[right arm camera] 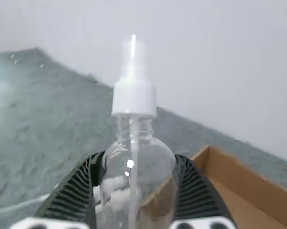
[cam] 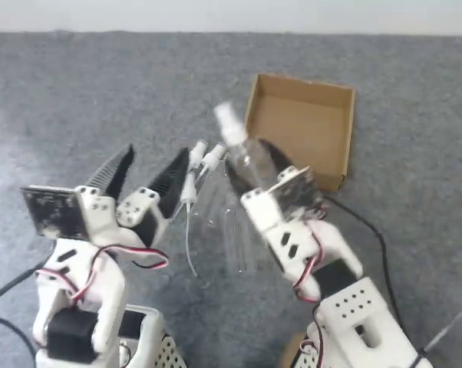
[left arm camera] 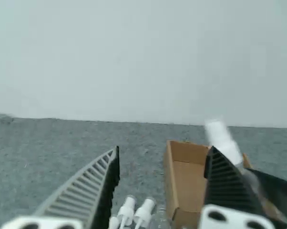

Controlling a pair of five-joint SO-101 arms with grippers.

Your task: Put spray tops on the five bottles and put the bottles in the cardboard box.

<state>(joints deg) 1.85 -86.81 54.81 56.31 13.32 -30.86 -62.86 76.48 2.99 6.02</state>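
Held bottle [right arm camera: 134, 176]: clear, upright, lifted off the surface just beside the near-left corner of the cardboard box [cam: 304, 123]; not inside it.
Spray top [right arm camera: 133, 95]: white, seated on the held bottle's neck, with its dip tube running down inside the glass.
Right gripper [right arm camera: 136, 163]: clenched on the held bottle, with 1 ribbed finger on each side of its body.
Cardboard box: open-topped, lying flat on the grey carpet [cam: 77, 100], just beyond the right gripper.
Loose spray tops [cam: 213, 158]: white, lying between the 2 grippers, their thin tubes trailing back toward the arms.
Uncapped bottles [cam: 227, 226]: clear, lying on the carpet beside the right arm; their number cannot be told.
Left gripper [cam: 159, 153]: released, jaws spread wide, raised just left of the loose spray tops and touching nothing.
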